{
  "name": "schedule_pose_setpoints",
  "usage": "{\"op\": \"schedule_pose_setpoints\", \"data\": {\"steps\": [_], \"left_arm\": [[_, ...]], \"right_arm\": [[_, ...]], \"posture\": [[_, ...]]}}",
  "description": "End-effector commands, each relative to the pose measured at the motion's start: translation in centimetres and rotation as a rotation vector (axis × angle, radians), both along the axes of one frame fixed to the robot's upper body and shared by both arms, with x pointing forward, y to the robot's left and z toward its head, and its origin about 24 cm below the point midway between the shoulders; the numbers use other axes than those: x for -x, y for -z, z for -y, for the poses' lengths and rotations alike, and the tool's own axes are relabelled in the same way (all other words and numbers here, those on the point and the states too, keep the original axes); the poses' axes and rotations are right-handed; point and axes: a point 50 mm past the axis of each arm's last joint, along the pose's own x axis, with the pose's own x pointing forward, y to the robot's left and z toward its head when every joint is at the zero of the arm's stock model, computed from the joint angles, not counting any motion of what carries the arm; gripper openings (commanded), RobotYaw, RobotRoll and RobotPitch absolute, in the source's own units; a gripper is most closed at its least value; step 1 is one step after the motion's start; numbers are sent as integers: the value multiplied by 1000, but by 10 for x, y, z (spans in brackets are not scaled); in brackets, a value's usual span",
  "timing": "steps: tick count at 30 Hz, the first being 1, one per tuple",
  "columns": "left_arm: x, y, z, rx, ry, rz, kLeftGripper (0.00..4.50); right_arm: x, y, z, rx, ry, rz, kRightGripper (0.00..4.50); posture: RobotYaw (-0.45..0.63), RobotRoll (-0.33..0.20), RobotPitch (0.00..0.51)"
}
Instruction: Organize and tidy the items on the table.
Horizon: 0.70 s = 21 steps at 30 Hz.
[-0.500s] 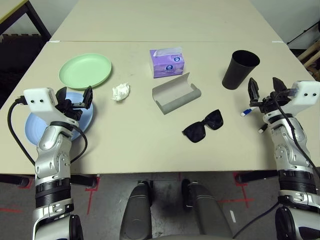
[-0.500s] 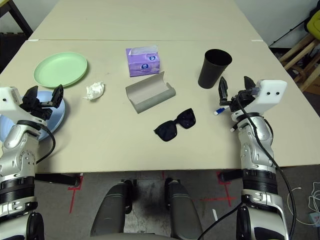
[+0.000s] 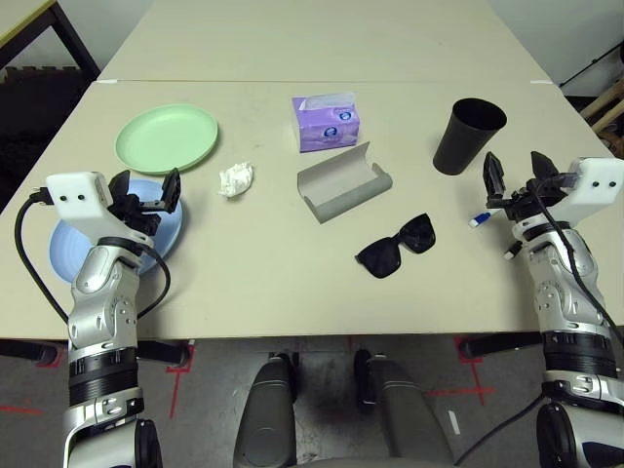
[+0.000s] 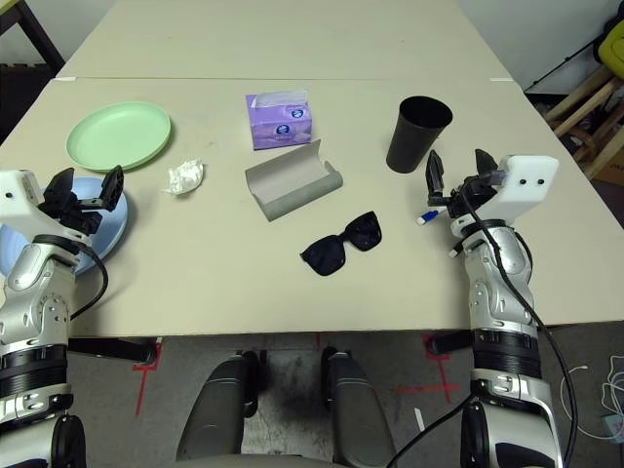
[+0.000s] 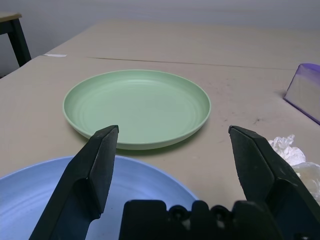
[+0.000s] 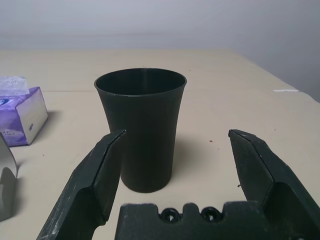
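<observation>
On the beige table [image 3: 253, 283], a pale green plate [image 3: 167, 136] lies at the far left with a light blue plate [image 3: 88, 249] nearer me. My left gripper [image 3: 146, 190] hovers open over the blue plate's far rim, pointing at the green plate [image 5: 137, 107]. A crumpled white tissue [image 3: 235, 178], a purple tissue box [image 3: 326, 122], an open grey glasses case [image 3: 343, 182] and black sunglasses [image 3: 396, 246] sit mid-table. The black cup [image 3: 468, 136] stands upright at the right. My right gripper [image 3: 514, 177] is open, just short of the cup [image 6: 141, 129], above the white-blue pen [image 3: 480, 219].
A second beige tabletop [image 3: 312, 39] adjoins the far edge. A dark table frame [image 3: 49, 39] stands at the far left and wooden furniture [image 4: 595, 107] at the far right. Bare tabletop stretches along the near edge between my arms.
</observation>
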Motion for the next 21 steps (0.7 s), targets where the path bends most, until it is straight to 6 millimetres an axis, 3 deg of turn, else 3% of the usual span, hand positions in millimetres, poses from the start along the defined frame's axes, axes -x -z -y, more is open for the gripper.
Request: {"op": "schedule_pose_setpoints", "data": {"steps": [1, 21], "left_arm": [[3, 3, -4, -3, -15, -7, 4481], [9, 9, -10, -16, -41, -6, 4481]], "right_arm": [[0, 1, 2, 4, 1, -9, 4500], [-5, -1, -2, 28, -79, -38, 4500]], "posture": [[112, 0, 158], [131, 0, 157]]}}
